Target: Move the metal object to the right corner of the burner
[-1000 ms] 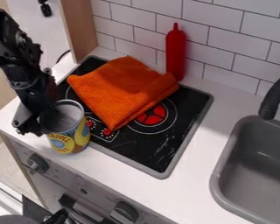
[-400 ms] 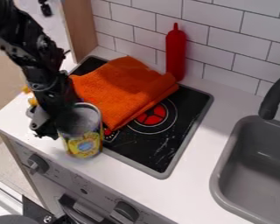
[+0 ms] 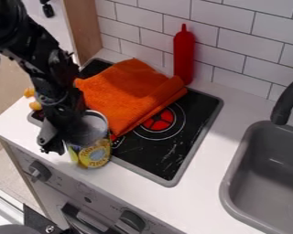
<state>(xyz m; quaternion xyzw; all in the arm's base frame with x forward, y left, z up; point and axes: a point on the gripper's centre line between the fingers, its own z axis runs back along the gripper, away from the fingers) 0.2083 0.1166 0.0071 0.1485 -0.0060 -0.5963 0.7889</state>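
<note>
I've got my end effector [image 3: 59, 140] right up against the can [image 3: 94, 145] on its nine-o'clock side, but from here I can't tell whether it's clenched on it or released. The can's upright at about eight o'clock of the black stovetop [image 3: 167, 153], and here's the orange cloth [image 3: 127, 93] lying across it, red bottle [image 3: 184, 57] standing at one o'clock.

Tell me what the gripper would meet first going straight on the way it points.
Most likely the white counter: the gripper points down towards it, by the can, though depth is unclear.
</note>
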